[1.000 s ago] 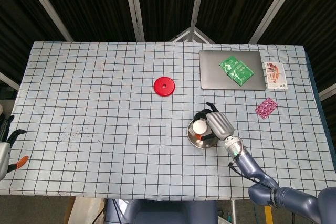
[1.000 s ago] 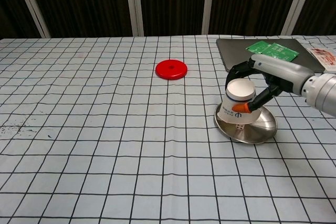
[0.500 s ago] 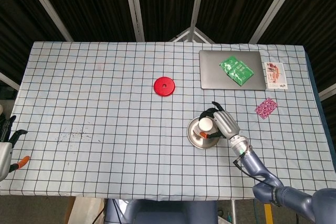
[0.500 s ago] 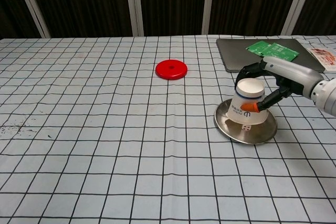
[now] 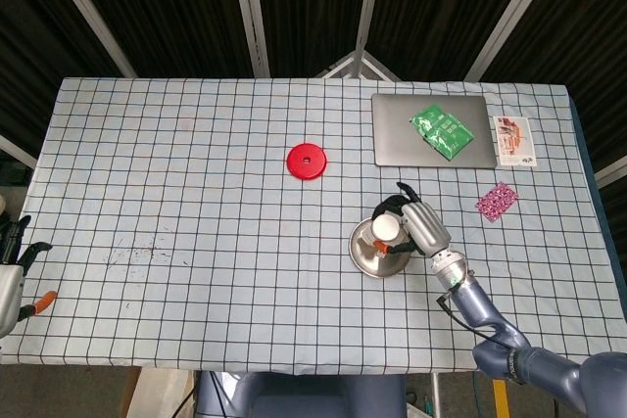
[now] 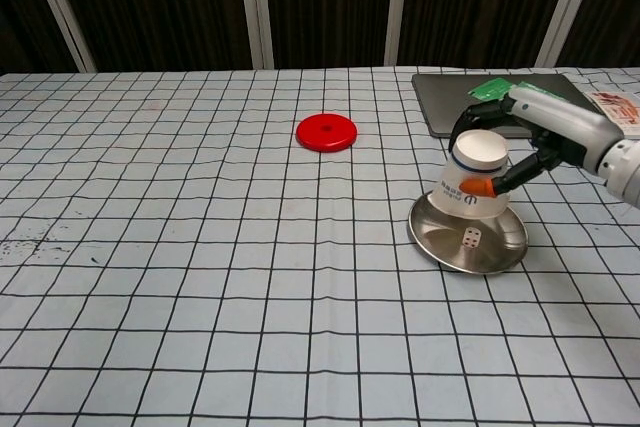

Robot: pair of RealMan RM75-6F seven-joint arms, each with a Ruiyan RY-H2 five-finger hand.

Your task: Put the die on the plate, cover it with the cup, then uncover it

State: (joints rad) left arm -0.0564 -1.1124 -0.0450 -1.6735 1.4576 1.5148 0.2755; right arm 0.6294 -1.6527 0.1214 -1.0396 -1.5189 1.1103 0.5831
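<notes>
From overhead, my right hand (image 5: 423, 227) and the upturned cup (image 5: 385, 233) are covering the die, so I'm only seeing it in the chest view. My left hand (image 5: 12, 276) is getting cut off by the frame's edge, but enough is showing to see its fingers are open and empty. The printing on the cup is reading too small.
</notes>
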